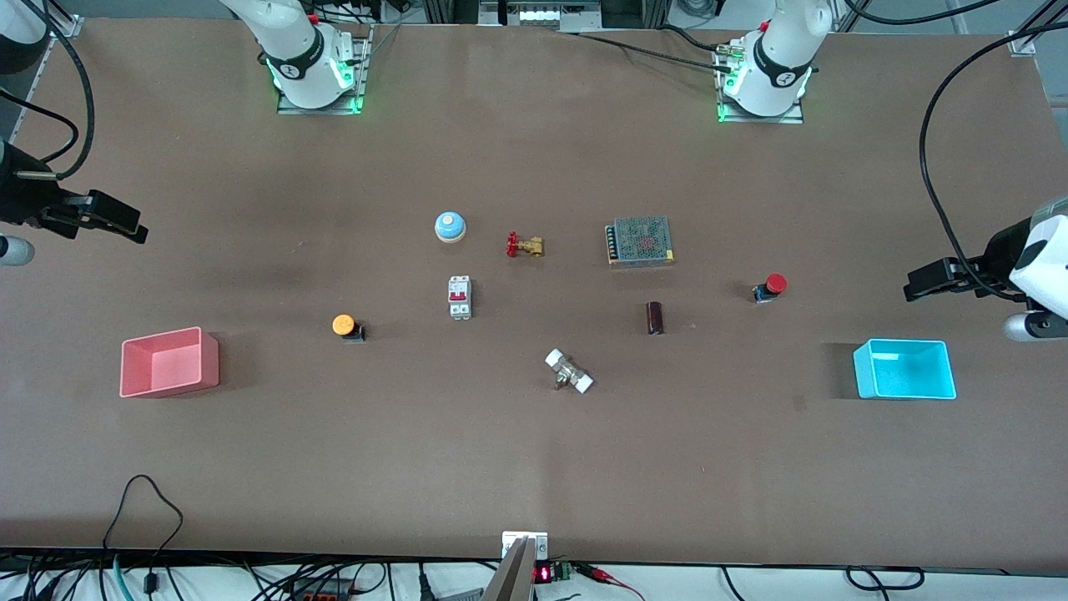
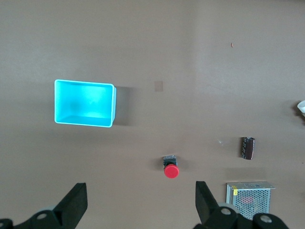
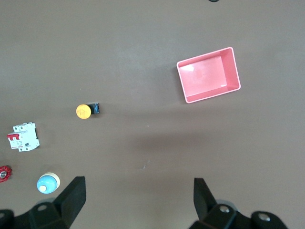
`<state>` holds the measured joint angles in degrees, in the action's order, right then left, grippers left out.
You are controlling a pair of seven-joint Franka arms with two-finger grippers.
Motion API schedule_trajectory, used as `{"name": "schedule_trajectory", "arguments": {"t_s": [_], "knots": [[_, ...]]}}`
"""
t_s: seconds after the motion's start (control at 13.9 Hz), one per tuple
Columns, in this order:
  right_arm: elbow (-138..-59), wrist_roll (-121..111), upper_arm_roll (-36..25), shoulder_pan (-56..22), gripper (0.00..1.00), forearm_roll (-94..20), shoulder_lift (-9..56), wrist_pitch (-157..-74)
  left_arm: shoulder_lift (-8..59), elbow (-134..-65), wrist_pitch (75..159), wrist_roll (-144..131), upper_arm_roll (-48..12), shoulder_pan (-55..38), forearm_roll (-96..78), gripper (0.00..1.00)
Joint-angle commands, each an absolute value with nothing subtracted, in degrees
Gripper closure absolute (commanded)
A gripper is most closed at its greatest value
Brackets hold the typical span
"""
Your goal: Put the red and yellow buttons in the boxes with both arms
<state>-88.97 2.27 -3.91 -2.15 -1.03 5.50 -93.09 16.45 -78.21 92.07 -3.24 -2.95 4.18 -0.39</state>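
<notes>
Front view shows the red button (image 1: 770, 287) lying on the table near the cyan box (image 1: 904, 369), toward the left arm's end, well apart from the left gripper (image 1: 926, 281), whose jaws gape wide and empty. The yellow button (image 1: 346, 325) sits between the pink box (image 1: 169, 361) and a white breaker (image 1: 460, 297), apart from the right gripper (image 1: 125, 224), whose jaws are likewise spread and empty. Both arms wait above the table's ends.
</notes>
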Motion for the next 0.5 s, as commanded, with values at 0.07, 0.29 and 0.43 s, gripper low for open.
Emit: {"name": "schedule_trajectory", "arguments": {"t_s": [0.07,0.29,0.43], "knots": [[-88.94,2.72,-6.86,-6.23,0.0,-2.28,5.36,-93.16,16.08,-79.36,90.09,-3.17,-3.34,4.48,-0.18,0.0],[-89.64,3.08,-6.33,-9.93,0.0,-2.46,9.65,-96.49,18.45,-81.47,89.74,-4.04,-3.52,1.51,0.0,0.0],[-91.22,2.03,-5.19,-9.93,0.0,-2.63,10.46,-96.76,20.73,-83.31,90.52,-4.13,-3.52,0.53,0.17,0.0]]}}
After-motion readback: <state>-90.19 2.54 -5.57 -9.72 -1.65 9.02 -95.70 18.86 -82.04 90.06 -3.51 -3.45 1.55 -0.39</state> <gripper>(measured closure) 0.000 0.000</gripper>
